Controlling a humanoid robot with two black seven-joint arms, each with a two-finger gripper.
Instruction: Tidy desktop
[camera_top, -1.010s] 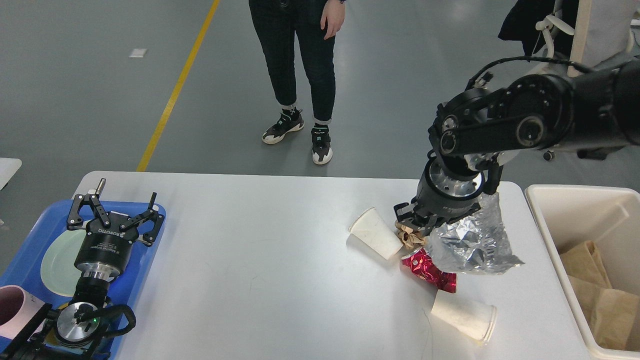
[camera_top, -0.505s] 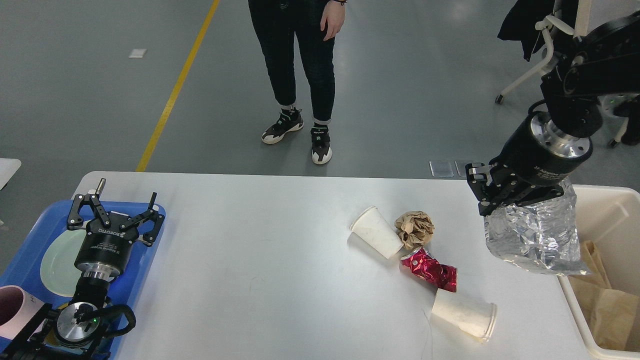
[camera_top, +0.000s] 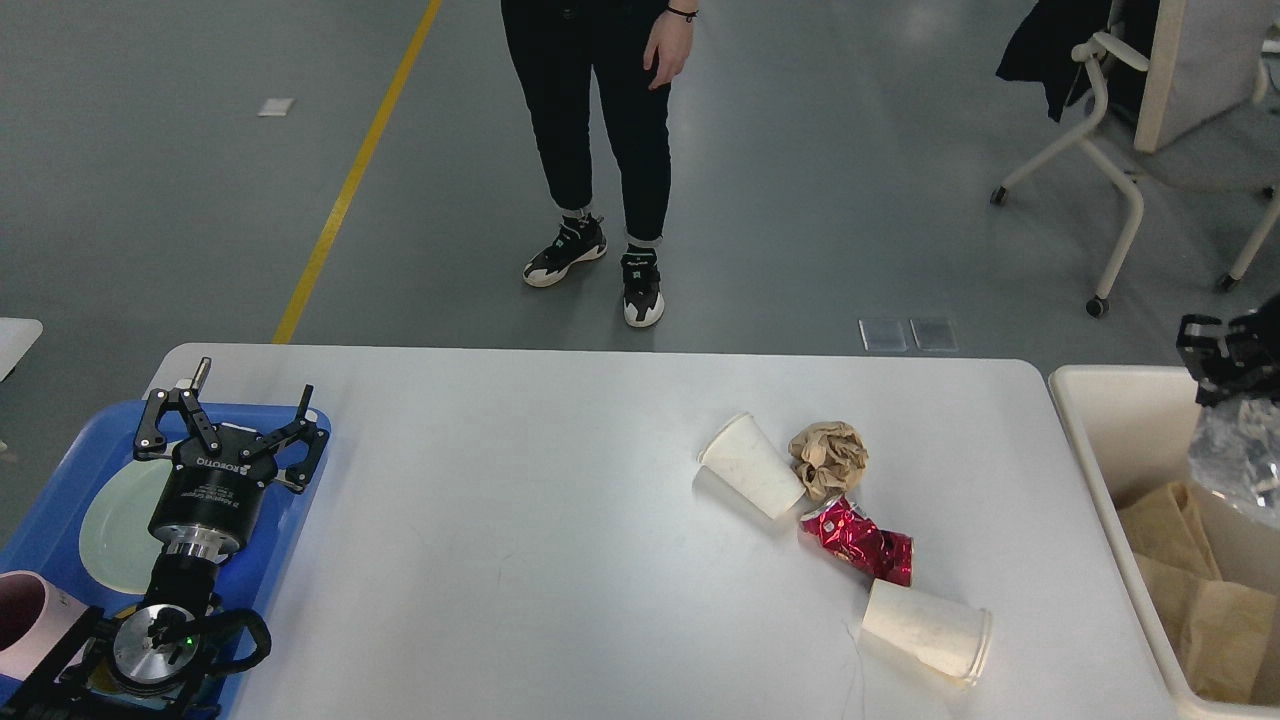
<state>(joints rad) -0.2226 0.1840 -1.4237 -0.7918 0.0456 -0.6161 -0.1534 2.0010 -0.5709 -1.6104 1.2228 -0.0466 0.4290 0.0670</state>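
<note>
— Where's the litter on the desktop (camera_top: 500, 560)?

— Right of centre: the nearest paper cup (camera_top: 928, 632) lies on its side, then a crushed red can (camera_top: 857, 541), a second cup (camera_top: 752, 465) and a paper ball (camera_top: 829, 458).

— Which arm is nearer?

— The right gripper (camera_top: 1222, 362), over the cream bin (camera_top: 1105, 470), clamped on crinkled foil (camera_top: 1240, 458). The left gripper (camera_top: 232, 432) hangs spread over the blue tray (camera_top: 60, 510).

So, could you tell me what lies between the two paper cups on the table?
In the head view, the crushed red can lies between the far cup and the near cup, with the brown paper ball beside it.
</note>
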